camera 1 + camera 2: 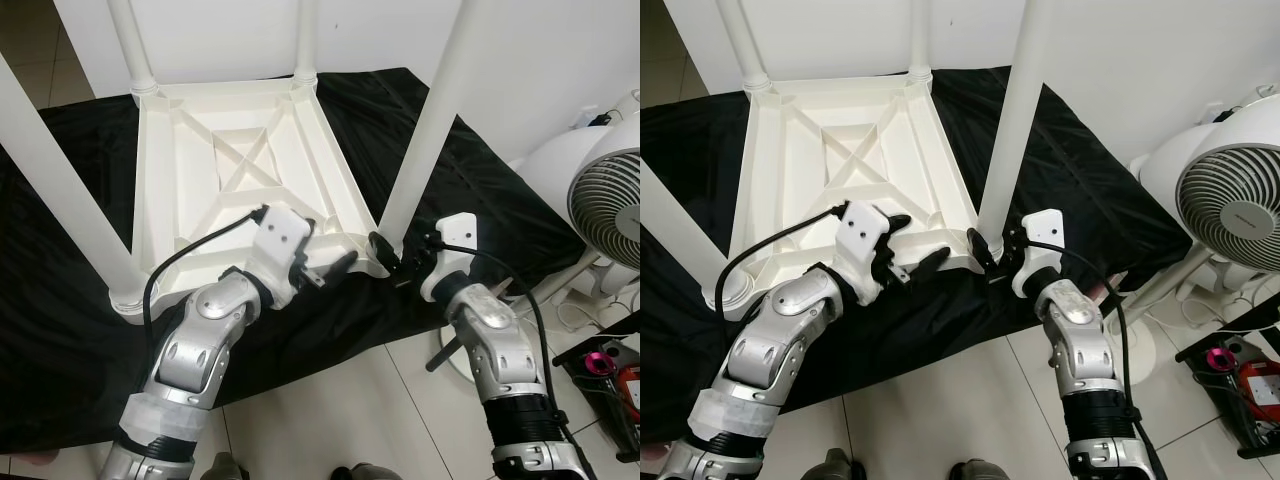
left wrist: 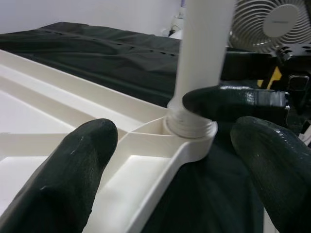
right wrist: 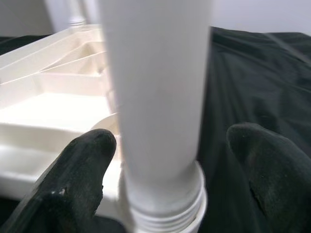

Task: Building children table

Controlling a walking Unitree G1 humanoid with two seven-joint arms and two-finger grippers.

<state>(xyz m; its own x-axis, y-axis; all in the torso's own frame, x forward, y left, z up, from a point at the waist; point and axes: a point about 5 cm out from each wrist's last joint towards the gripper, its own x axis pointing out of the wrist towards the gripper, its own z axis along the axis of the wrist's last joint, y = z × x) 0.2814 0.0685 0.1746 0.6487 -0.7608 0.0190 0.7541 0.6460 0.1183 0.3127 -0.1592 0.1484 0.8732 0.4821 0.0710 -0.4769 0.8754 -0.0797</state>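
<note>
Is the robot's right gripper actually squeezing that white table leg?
Apart. The right wrist view shows the right gripper open around the table leg, with a gap on each side.

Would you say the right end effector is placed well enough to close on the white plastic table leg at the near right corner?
Probably yes. The right end effector sits at the base of the white plastic table leg, with its black fingers open on either side of the leg.

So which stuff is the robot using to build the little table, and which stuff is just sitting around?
For the job:
upside-down white table top
near right table leg
right gripper, fingers either side of that leg
left gripper, open at the table's edge

Just around:
black sheet
white fan
pink thing
</note>
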